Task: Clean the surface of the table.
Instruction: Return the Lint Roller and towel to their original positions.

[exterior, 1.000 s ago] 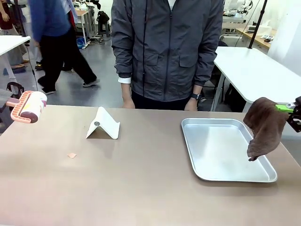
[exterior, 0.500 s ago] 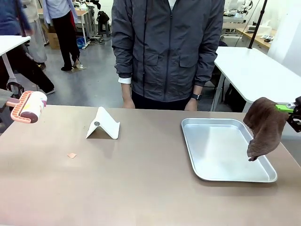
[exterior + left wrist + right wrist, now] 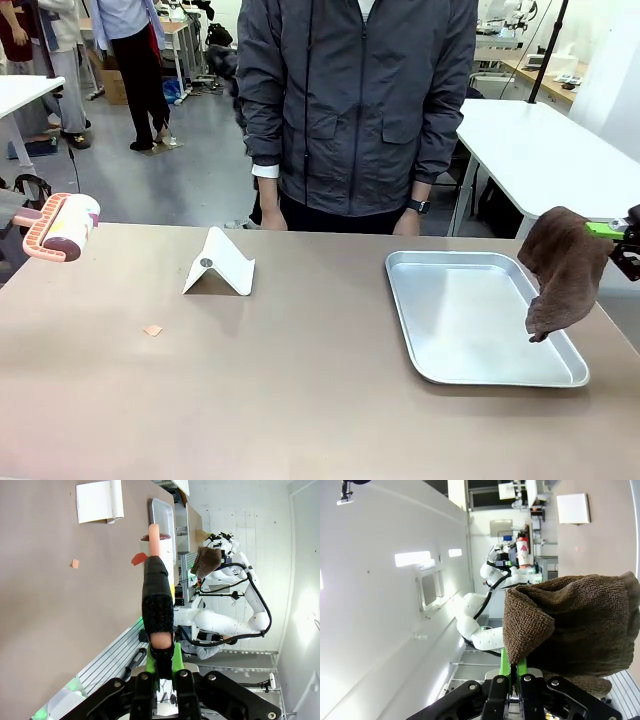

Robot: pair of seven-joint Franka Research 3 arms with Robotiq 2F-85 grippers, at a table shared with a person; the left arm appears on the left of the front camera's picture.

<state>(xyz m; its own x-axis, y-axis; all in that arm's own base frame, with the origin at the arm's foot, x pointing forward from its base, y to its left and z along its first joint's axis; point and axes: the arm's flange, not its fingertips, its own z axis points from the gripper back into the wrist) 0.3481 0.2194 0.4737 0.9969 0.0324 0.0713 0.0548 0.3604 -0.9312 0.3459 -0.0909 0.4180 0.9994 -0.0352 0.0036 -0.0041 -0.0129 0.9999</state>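
The brownish-taupe table (image 3: pixel 300 400) carries a small orange scrap (image 3: pixel 153 330) left of centre. At the left edge, above the table, hangs a lint roller (image 3: pixel 62 226) with a pink frame. My left gripper (image 3: pixel 161 656) is shut on the roller's black-padded handle (image 3: pixel 158 605). At the right edge my right gripper (image 3: pixel 610 232) is shut on a brown towel (image 3: pixel 562 268), which droops over the right rim of the silver tray (image 3: pixel 470 320). In the right wrist view the towel (image 3: pixel 570 622) bulges out of the shut right gripper (image 3: pixel 513 672).
A white folded stand (image 3: pixel 220 265) sits on the table at the back left. A person in a grey jacket (image 3: pixel 355 100) stands at the far edge, hands down. White-topped tables (image 3: pixel 540 150) stand behind on the right; other people stand far back on the left.
Both arms, the roller and the towel hold still. Only the people walking in the background at the left have moved away.
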